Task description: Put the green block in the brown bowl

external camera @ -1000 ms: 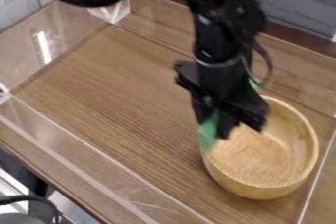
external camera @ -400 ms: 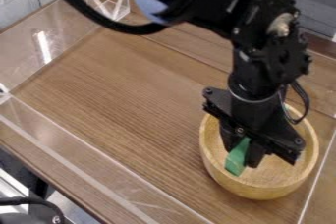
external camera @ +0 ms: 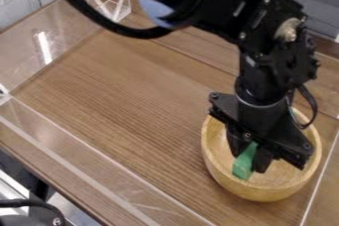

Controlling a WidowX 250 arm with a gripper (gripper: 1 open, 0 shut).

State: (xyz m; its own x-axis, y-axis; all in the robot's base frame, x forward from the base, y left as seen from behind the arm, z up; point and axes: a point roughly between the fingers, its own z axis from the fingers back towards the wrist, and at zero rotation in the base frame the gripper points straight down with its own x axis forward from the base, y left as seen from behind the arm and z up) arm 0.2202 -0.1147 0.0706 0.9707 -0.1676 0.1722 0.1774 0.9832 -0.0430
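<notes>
No readable txt (or nos.) anywhere in view.

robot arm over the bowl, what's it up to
The black robot arm has its jaws closed on the bright green rectangular block and holds it tilted over the round light brown wooden bowl. The block's lower end is within the bowl's rim as seen here, though the view doesn't settle whether it touches the bottom. It hasn't been let go yet.

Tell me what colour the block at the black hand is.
Bright green, the block; it shows in the camera view, partly hidden.
</notes>
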